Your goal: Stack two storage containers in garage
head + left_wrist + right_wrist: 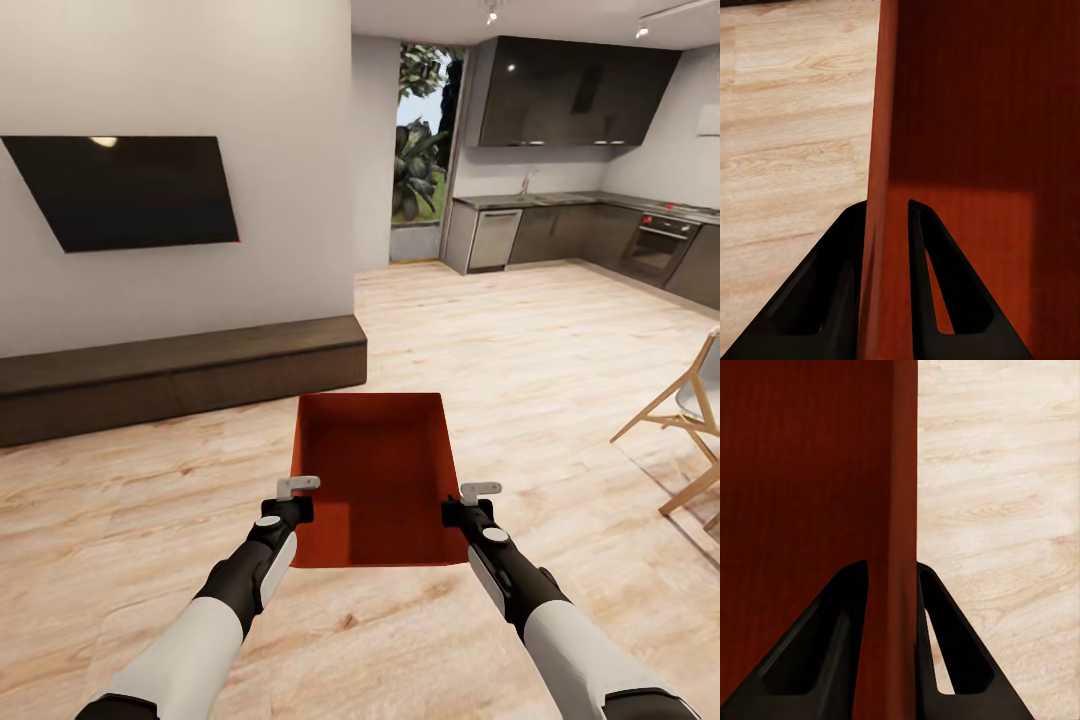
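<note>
Right now we carry one storage container (370,480) out in front of us above the light wood plank floor (520,350), with a low dark bench (180,375) and a wall screen (130,190) ahead and a kitchen (580,220) further off. Our left end effector (297,497) pinches the bin's left wall and our right end effector (468,500) pinches the right wall, one finger inside and one outside on each. To drive well, we judge both arms should hold their spacing and height, so the bin stays level and neither wall slips free, and turns should be slow.
</note>
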Available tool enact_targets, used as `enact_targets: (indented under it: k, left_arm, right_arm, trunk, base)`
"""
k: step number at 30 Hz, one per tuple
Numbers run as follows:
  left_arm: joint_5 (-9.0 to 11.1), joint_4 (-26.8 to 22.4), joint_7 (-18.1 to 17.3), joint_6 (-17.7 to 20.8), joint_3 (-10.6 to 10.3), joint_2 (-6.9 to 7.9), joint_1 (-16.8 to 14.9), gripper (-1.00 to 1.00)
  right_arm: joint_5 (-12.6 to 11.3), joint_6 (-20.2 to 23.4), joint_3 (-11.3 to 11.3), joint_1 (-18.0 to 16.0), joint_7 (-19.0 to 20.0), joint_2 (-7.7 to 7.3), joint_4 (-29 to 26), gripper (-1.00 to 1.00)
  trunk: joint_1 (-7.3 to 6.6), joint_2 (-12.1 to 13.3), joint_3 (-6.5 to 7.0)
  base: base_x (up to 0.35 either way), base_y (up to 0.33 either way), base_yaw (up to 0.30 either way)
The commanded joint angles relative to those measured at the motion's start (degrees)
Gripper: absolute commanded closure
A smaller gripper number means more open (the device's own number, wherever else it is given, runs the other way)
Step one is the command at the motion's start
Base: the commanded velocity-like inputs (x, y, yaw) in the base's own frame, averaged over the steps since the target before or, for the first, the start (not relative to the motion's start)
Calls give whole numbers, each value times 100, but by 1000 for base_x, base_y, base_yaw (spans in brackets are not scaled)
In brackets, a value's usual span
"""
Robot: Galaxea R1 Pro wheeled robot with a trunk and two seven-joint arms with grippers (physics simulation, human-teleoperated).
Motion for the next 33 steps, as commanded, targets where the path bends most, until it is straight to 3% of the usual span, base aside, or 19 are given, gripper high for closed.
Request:
enact_targets:
  k: [1,33]
  left_arm:
    - [108,6,59,30,-31,-4,0,100]
    - [104,20,59,30,-31,-4,0,100]
  right_arm:
    - [22,3,-4,-6,-18,14,-20,100]
    - [22,3,-4,-6,-18,-3,-19,100]
  trunk:
    - [3,-11,-1]
    - [3,-11,285]
  base:
    - [0,0,0]
    - [0,0,0]
